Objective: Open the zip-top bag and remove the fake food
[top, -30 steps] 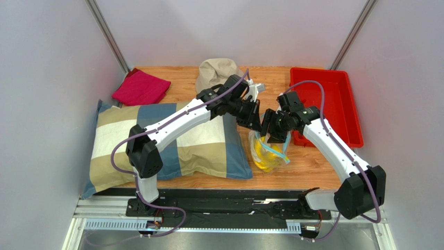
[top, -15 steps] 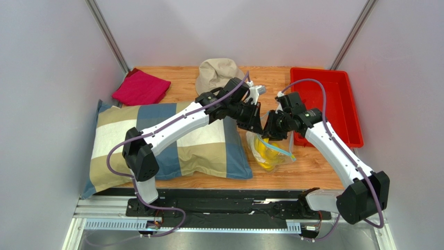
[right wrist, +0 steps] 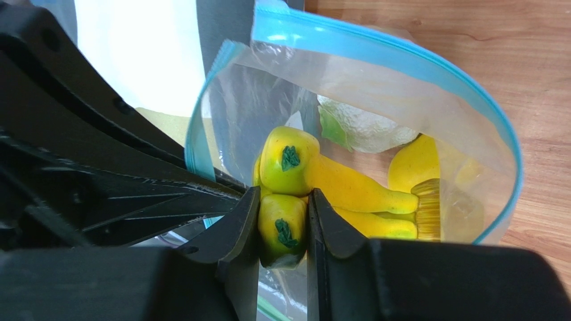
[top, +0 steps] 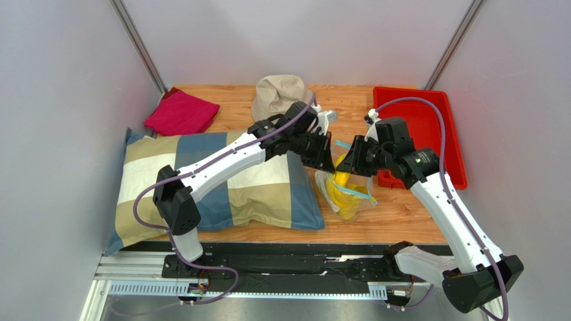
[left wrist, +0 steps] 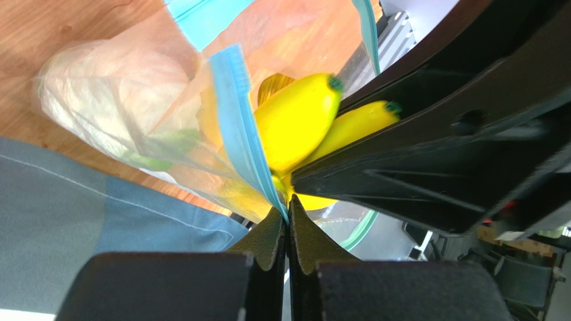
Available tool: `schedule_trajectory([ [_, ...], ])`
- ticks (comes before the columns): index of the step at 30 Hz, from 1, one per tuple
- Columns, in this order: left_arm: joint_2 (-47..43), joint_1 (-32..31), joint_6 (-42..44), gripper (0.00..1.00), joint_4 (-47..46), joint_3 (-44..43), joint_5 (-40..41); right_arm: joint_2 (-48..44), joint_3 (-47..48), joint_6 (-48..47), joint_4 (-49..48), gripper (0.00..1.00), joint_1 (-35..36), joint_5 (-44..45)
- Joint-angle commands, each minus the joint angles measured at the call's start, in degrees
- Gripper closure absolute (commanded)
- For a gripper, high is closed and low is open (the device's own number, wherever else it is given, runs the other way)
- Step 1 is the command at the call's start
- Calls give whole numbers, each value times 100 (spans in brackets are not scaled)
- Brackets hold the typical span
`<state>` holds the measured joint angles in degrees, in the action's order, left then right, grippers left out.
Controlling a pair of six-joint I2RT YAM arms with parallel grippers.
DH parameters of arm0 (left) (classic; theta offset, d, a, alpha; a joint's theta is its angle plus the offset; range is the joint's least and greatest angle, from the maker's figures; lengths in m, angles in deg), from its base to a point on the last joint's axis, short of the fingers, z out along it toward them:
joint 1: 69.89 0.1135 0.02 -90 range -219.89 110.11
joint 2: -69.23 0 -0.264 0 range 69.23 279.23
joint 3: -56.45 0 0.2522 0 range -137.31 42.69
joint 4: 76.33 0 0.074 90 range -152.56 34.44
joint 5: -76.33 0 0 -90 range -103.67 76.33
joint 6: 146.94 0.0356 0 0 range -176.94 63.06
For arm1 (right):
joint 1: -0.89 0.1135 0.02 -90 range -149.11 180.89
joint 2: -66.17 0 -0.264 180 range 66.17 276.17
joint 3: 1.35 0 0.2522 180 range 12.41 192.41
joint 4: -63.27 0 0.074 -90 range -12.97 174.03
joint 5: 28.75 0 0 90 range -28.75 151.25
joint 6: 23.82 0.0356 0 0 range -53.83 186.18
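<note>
At table centre, at 3 o'clock of the checked pillow [top: 221, 180], the zip-top bag [top: 350, 199] is held up by its rim over the wooden table [top: 402, 214], with its mouth gaping toward 12 o'clock. The left gripper [left wrist: 288, 217] is pressing its fingers fully together, pinching the blue zip strip [left wrist: 234, 114]. The right gripper [right wrist: 283, 212] is clamping the green-tipped end of a yellow banana [right wrist: 281, 231], with its jaws only narrowly apart. A cauliflower [right wrist: 362, 127] is sitting deeper inside the bag.
</note>
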<state>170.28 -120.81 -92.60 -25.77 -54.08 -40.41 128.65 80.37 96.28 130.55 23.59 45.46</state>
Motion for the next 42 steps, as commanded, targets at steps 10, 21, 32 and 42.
schedule_trajectory([
  [10,-508,-24,15,100,-226,352,117,-622,894,118,-87,100,-28,15],
  [21,-455,-24,33,100,-208,299,108,-974,1184,355,-272,100,-20,-38],
  [32,-402,-24,-20,100,-278,387,-15,-685,2175,1313,-1044,100,-29,59],
  [42,-306,-24,349,100,-68,247,-164,932,4287,189,834,100,-1213,1482],
])
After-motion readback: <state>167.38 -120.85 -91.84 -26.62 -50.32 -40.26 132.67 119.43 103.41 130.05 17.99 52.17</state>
